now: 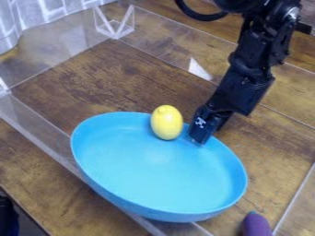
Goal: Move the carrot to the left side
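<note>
1. Small smooth yellow oval carrot (167,122) sits on the round blue plastic plate's (135,184) far rim
2. Black fingers (202,128) just right of it – spread, empty
3. Risk – carrot rolling down the plate if nudged

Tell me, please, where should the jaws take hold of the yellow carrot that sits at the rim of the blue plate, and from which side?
Probably from above, across the middle of the carrot. It stands upright as a smooth oval on the far rim of the blue plate, so its waist is narrower than its height. The gripper is right beside it, pointing down.
</note>
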